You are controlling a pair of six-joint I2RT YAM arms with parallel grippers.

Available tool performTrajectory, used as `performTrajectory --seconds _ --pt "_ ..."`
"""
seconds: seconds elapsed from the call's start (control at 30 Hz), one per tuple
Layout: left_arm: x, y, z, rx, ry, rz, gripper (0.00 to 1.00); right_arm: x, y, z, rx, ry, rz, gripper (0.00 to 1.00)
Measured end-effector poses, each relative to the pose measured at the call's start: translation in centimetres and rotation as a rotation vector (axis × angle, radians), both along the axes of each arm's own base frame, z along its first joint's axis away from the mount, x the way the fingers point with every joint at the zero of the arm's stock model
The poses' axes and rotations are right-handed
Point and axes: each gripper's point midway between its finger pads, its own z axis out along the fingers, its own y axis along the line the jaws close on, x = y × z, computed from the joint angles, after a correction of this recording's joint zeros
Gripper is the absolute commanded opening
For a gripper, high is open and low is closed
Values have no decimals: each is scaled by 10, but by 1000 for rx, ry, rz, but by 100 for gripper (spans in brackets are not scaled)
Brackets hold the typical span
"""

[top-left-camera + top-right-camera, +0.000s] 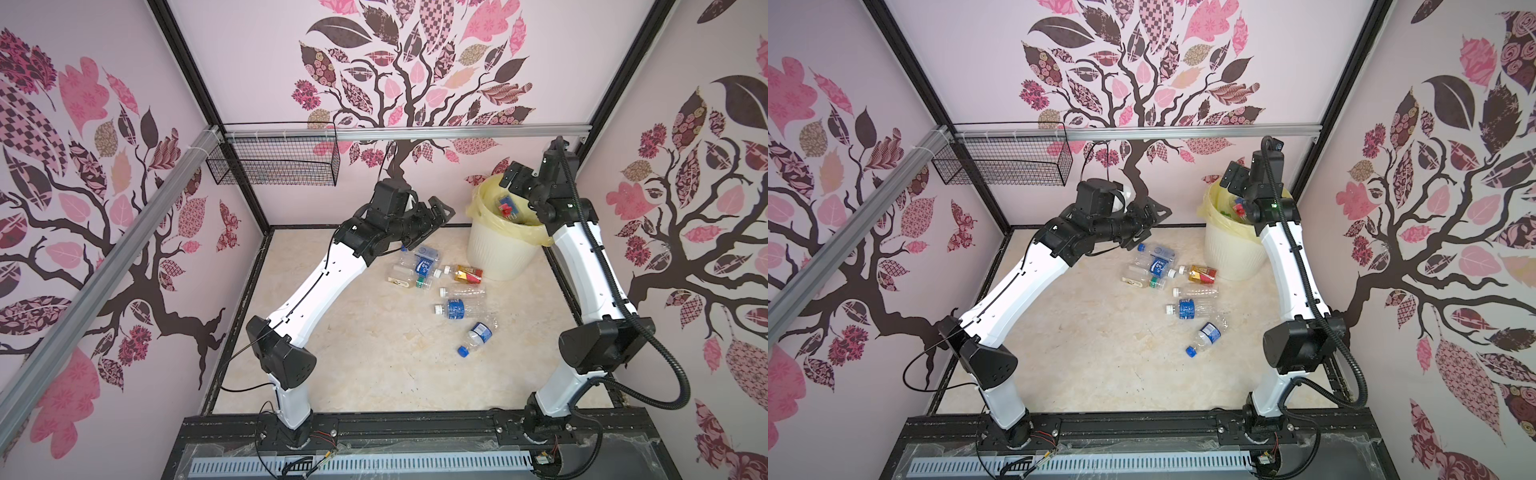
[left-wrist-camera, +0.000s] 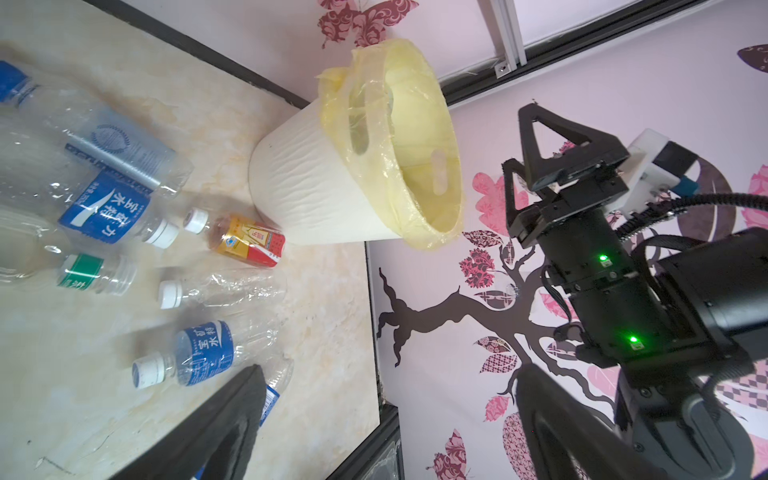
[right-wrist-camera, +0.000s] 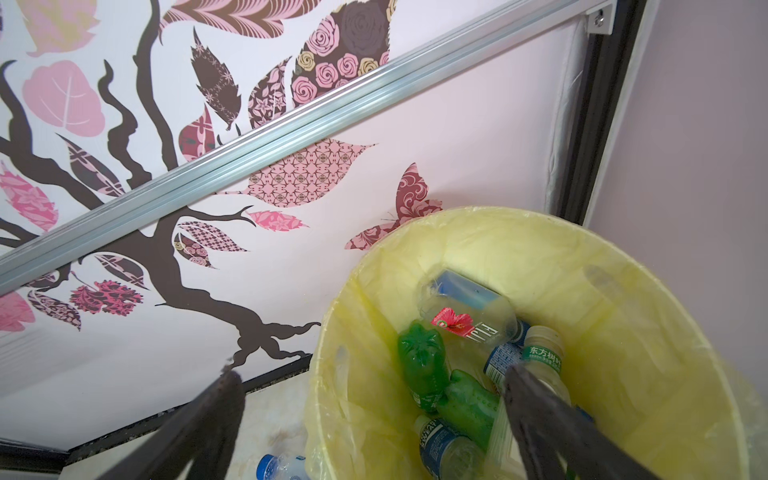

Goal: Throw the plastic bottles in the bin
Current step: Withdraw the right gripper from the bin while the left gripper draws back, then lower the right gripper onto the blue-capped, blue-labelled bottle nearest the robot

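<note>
Plastic bottles (image 1: 457, 308), mostly clear and blue-labelled, lie on the beige floor (image 1: 374, 374) beside the round white ribbed bin (image 1: 498, 253) in both top views. Left wrist view: left gripper (image 2: 390, 370) open near them. Right wrist view: right gripper (image 3: 370, 372) open, empty, over more bottles inside the bin.

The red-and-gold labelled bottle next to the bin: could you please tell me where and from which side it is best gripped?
Probably grip the red-and-gold labelled bottle across its labelled middle, coming straight down from above. It lies flat on its side, its white cap pointing away from the bin and its base near the bin's wall. A clear bottle lies close alongside, so side approaches look crowded.
</note>
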Motion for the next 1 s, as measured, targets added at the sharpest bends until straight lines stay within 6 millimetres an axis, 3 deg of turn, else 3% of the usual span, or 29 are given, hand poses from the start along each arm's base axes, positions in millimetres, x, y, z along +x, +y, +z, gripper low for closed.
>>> performTrajectory --seconds 0.23,0.33,0.43,0.63,0.83,1.0 --pt "-12 16 -7 21 21 32 97 -28 9 10 14 -17 28 100" --pt "-19 24 -25 39 52 51 97 -41 25 3 -2 2 60 100" --pt "-21 29 -44 51 93 73 97 -56 54 -10 -29 32 123 100" --pt "-15 51 -77 87 158 163 97 -91 94 -47 -53 119 230 100" --pt "-5 88 -106 105 240 284 97 -141 125 -94 -94 207 330 100" --pt "-6 93 -135 123 320 293 97 -173 131 -132 -101 289 365 100"
